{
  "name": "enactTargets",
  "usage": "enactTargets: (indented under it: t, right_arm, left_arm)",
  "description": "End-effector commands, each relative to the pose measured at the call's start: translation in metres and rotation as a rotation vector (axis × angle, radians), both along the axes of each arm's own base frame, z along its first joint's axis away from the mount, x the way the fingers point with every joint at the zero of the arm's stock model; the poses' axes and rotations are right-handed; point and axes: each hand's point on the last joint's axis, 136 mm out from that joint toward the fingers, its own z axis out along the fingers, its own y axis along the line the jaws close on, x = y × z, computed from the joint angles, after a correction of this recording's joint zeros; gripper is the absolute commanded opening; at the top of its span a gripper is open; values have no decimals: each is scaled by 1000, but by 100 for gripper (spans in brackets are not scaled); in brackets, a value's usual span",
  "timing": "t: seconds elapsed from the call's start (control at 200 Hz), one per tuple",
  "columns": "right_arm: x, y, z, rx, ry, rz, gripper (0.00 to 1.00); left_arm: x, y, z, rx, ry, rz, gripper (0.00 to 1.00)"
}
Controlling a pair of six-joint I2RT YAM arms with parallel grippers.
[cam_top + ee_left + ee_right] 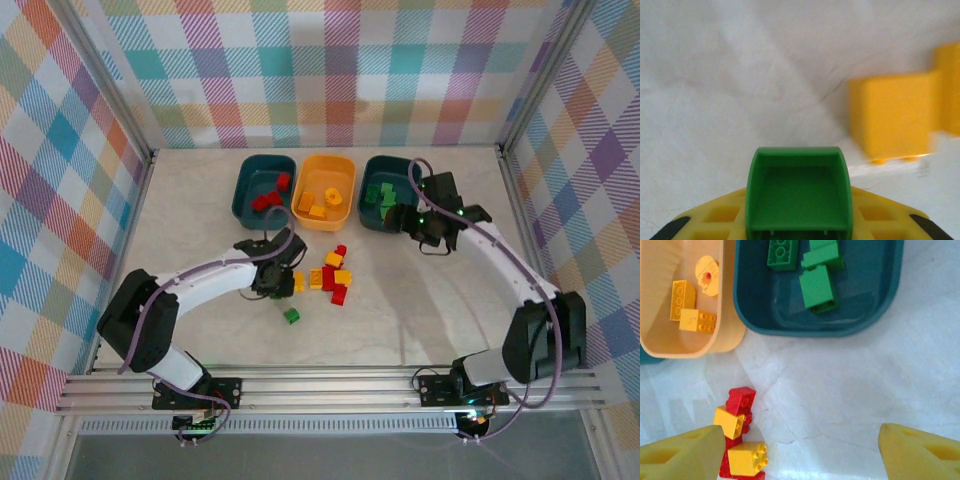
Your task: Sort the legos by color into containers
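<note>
Checked walls (330, 60) in many colours close in three sides of a pale, marbled table (190, 220), with a metal rail (330, 385) along its near edge. Three tubs stand side by side at the far end. The left teal tub (250, 180) holds red bricks (268, 198), the yellow tub (325, 158) holds yellow bricks (312, 206), and the right teal tub (368, 170) holds green bricks (380, 193). A loose heap of red and yellow bricks (333, 275) lies mid-table, in front of the yellow tub.

The left wrist view is very close and blurred. A single yellow brick (890, 117) on its right is soft-edged, and another beyond it is cut off by the frame. From above, the left claw's fingers are hard to pick out under the arm.

The right claw (800, 452) hangs over bare table in front of the right teal tub, its fingers wide apart and holding nothing. The left claw (799, 227) is drawn in on a green brick (799, 192), with yellow fingers (715, 220) against both sides. I cannot tell whether the brick is clear of the table. It sits just beside the heap, on the left side.
</note>
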Motion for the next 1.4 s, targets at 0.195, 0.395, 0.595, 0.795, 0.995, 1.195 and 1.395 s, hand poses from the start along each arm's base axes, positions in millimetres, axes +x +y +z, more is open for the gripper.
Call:
enactTargets:
  t: [0.195,0.395,0.595,0.795,0.995,1.195,1.395]
  right_arm:
    - [-36,-30,-2,30,-70,-165,86]
    - [-67,-72,-15,-69,-48,-327,97]
    - [-77,-111,-10,-65,-60,-428,100]
    - [-78,-96,-16,5,-52,-377,100]
    - [-81,-87,-19,41,-48,-331,100]
    - [-82,-80,-11,73,-54,-298,100]
    - [-83,-73,3,101,-83,-259,100]
  left_arm:
    - [84,-108,94,-274,-151,-96,23]
    - [131,-186,96,-435,-134,-209,24]
    - [164,-236,87,-483,-144,-319,24]
    - [190,-255,62,-464,-129,-298,27]
    - [206,-260,54,-458,-175,-277,34]
    - [217,-258,39,-433,-174,-241,45]
    - [215,-260,71,-477,-204,-249,62]
